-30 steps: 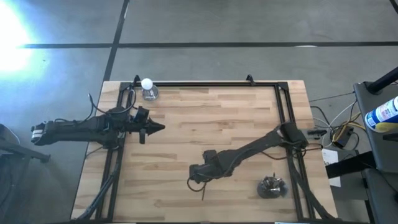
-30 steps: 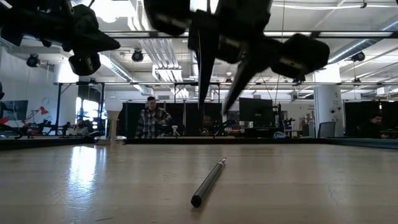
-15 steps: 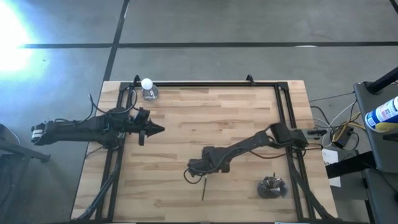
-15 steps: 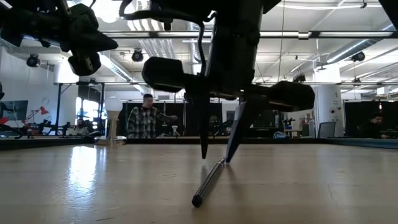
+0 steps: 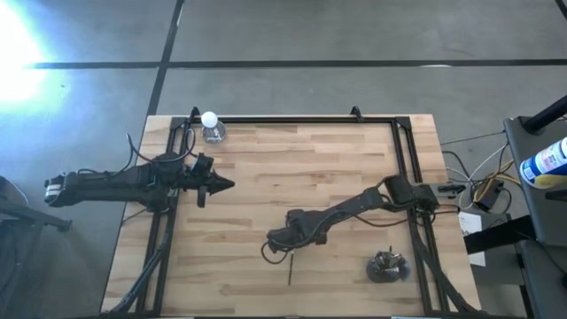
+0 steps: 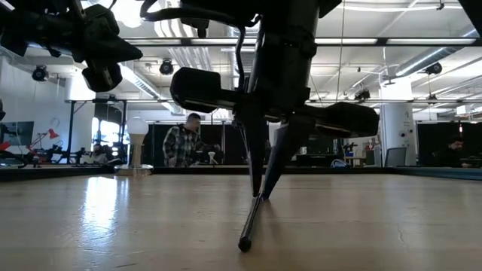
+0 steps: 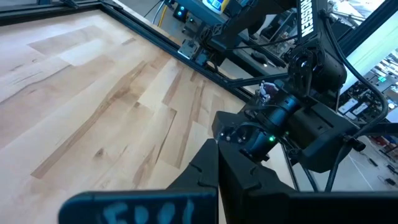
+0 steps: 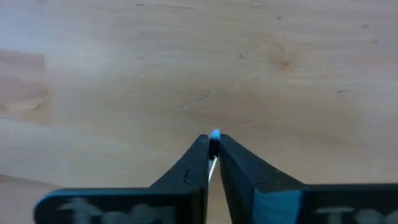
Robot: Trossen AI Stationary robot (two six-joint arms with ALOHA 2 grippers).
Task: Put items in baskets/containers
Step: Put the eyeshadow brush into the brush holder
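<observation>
A thin dark makeup brush [image 5: 289, 268] lies on the wooden table near its front edge. My right gripper [image 5: 289, 252] stands over the brush's far end, pointing down, and is shut on it [image 6: 258, 196]. The small dark cup [image 5: 387, 266], with several brushes standing in it, is to the right of the brush. My left gripper [image 5: 229, 183] hangs shut and empty above the table's left half. My right gripper pinches the brush's far end [image 8: 214, 134] between its two fingertips, coming from above and pointing almost straight down. A pale tip shows between the fingers. The brush slopes toward the camera in the low view, its near end [image 6: 244, 244] on the table.
A white ball on a clear base [image 5: 211, 126] stands at the table's far left corner. A black frame [image 5: 301, 120] runs along the table's far and side edges. Bare wood lies between the two arms.
My right gripper has come down onto the brush and shut its fingers on the far end. That end has shifted slightly sideways between the fingers, while the near end has stayed on the table.
</observation>
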